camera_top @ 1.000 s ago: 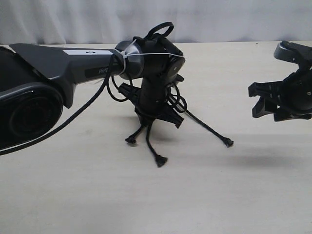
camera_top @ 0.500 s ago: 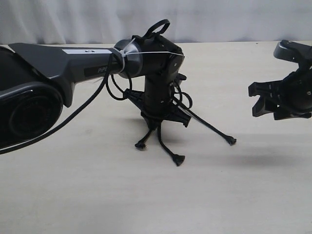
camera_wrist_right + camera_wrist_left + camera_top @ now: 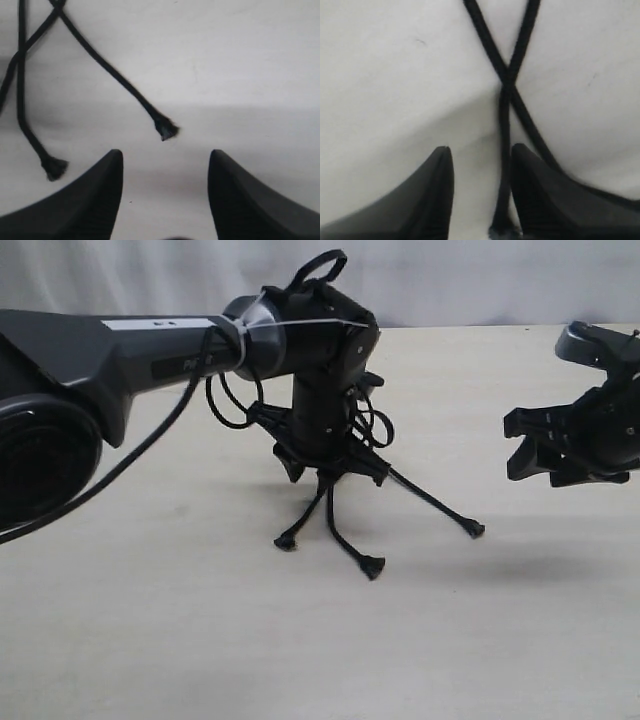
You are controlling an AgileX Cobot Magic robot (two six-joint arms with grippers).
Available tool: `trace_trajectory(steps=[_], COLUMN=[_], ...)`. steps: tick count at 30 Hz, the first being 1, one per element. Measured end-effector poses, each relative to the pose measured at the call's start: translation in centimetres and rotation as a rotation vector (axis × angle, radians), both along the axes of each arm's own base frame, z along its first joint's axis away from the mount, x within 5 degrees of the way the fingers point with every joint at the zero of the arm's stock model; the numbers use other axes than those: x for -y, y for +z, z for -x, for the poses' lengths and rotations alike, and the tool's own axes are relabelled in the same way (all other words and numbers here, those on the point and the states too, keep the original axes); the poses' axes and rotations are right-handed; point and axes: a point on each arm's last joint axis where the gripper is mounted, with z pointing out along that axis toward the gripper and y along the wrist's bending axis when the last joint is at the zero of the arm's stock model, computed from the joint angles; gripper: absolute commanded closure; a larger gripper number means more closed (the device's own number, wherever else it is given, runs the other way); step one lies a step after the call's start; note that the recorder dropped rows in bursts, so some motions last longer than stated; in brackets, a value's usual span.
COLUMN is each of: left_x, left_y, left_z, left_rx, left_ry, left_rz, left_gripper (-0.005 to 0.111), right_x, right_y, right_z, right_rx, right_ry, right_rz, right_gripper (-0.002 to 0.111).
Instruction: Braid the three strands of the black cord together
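Note:
The three strands of the black cord fan out on the table from under my left gripper (image 3: 326, 476). Their frayed ends lie at the left (image 3: 287, 541), the middle (image 3: 372, 567) and the right (image 3: 474, 530). The cord's knotted end is hidden behind the left wrist. In the left wrist view my left gripper (image 3: 482, 156) is open; one strand (image 3: 503, 165) runs between the fingers, close along one finger, and the strands cross (image 3: 508, 80) beyond the tips. My right gripper (image 3: 522, 448) hovers open far to the right, holding nothing. In its wrist view the right gripper (image 3: 165, 156) faces one strand end (image 3: 165, 129).
The pale tabletop (image 3: 200, 640) ends at a white curtain (image 3: 450, 280) behind. The left arm's glossy cables (image 3: 225, 405) loop beside its wrist. A second frayed strand end (image 3: 54, 167) lies off to one side in the right wrist view.
The left and middle strand ends slid rightward as the left gripper moved right; the left arm has since lifted a little. The right gripper barely shifted.

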Motion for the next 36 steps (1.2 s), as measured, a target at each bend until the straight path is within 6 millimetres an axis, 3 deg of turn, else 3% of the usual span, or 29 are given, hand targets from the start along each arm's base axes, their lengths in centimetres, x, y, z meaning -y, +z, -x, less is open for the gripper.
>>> trace_trajectory(steps=[4, 8, 13, 15, 19, 23, 28, 33, 36], left_x=[-2.7, -6.6, -12.4, -13.8, -14.6, -15.0, -14.8, -14.5, -14.5], left_y=[4.4, 7.8, 10.8, 12.0, 13.5, 13.1, 11.8, 11.7, 11.8], left_z=[-1.1, -2.4, -3.3, -2.6, 0.3, 2.1, 2.2, 2.0, 1.9], left_rx=[0.103, 0.151, 0.14, 0.138, 0.144, 0.154, 0.157, 0.179, 0.185], left_ry=[-0.004, 0.037, 0.165, 0.2, 0.209, 0.212, 0.248, 0.26, 0.261], left_rz=[-0.029, 0.006, 0.16, 0.193, 0.224, 0.231, 0.268, 0.303, 0.31], left_gripper=[0.069, 0.069, 0.069, 0.069, 0.069, 0.069, 0.069, 0.069, 0.069], right_x=[-2.5, -7.1, -12.7, -15.0, -18.4, -19.6, -19.7, -19.6, -19.7], right_y=[0.1, -0.3, -2.7, -3.6, -5.6, -8.1, -9.8, -9.9, -9.9], right_z=[0.2, 0.9, 0.9, 0.2, -2.2, -4.1, -4.6, -4.7, -4.5], right_rx=[0.012, 0.034, -0.018, -0.04, -0.049, -0.085, -0.133, -0.129, -0.131], right_ry=[0.11, 0.274, 0.424, 0.471, 0.545, 0.569, 0.585, 0.618, 0.645], right_rz=[-0.02, -0.008, 0.078, 0.142, 0.205, 0.242, 0.271, 0.316, 0.345], right_gripper=[0.058, 0.058, 0.058, 0.058, 0.059, 0.062, 0.065, 0.102, 0.104])
